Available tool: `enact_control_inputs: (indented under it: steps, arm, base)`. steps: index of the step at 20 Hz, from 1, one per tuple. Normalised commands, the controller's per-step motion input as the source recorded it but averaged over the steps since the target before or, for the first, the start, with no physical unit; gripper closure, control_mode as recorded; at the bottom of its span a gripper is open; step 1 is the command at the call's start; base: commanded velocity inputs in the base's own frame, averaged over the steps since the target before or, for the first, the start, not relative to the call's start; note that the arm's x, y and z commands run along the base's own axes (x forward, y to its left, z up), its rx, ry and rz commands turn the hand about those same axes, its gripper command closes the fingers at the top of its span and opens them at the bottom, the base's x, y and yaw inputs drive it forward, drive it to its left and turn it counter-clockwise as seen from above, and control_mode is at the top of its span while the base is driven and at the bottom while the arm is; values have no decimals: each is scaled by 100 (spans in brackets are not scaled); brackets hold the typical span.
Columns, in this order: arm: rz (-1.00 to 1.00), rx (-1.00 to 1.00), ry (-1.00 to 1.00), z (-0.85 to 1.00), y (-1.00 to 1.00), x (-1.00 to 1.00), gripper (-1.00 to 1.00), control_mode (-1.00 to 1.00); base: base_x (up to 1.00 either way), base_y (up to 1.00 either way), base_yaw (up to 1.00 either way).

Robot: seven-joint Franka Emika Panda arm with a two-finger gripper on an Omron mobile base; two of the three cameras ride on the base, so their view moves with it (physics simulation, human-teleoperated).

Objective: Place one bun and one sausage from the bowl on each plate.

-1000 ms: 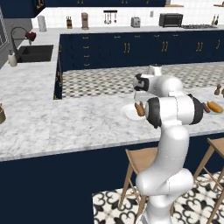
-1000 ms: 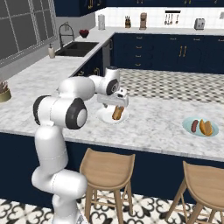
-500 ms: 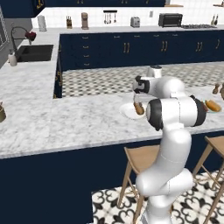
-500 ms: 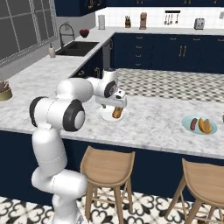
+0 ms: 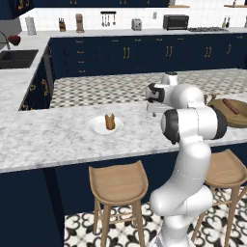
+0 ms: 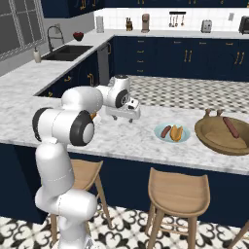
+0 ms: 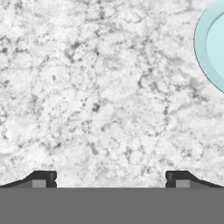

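Marble counter (image 6: 126, 141) running across the kitchen, two wooden stools (image 6: 177, 192) tucked beneath it. White arm reaching out over the stone, gripper (image 7: 110, 179) empty, jaws spread wide, fingertips (image 7: 43, 178) well apart above bare marble, clutching nothing. In the right base view, gripper (image 6: 124, 114) hanging over the counter just left of the teal plate.

Wooden bowl (image 6: 214, 138) at the far right of the counter, one sausage (image 6: 231, 126) lying inside it, something small and brown poking up at its back rim, too small to identify. Same bowl (image 5: 226, 118) half hidden behind the arm in the left base view.

Teal plate (image 6: 163, 137) just left of the bowl, close but apart, bearing a bun (image 6: 177, 133) and a sausage (image 6: 166, 131) side by side. Edge of that plate (image 7: 202, 48) cutting into the upper right of the hand view.

White plate (image 5: 94, 127) well to the left of the arm, a bun (image 5: 110, 122) standing on it.
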Motion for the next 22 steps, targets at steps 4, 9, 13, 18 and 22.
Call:
enact_control_inputs:
  steps: [4, 9, 13, 18, 22]
  arm:
    - [0, 0, 0, 0, 0, 0, -100, 100]
    - [0, 0, 0, 0, 0, 0, -100, 100]
    - [0, 0, 0, 0, 0, 0, -100, 100]
    - [0, 0, 0, 0, 0, 0, -100, 100]
    - [0, 0, 0, 0, 0, 0, -100, 100]
  base:
    - [-1, -99, 0]
    - [0, -93, 0]
    - [0, -61, 0]
    - [2, -39, 0]
    - [19, -53, 0]
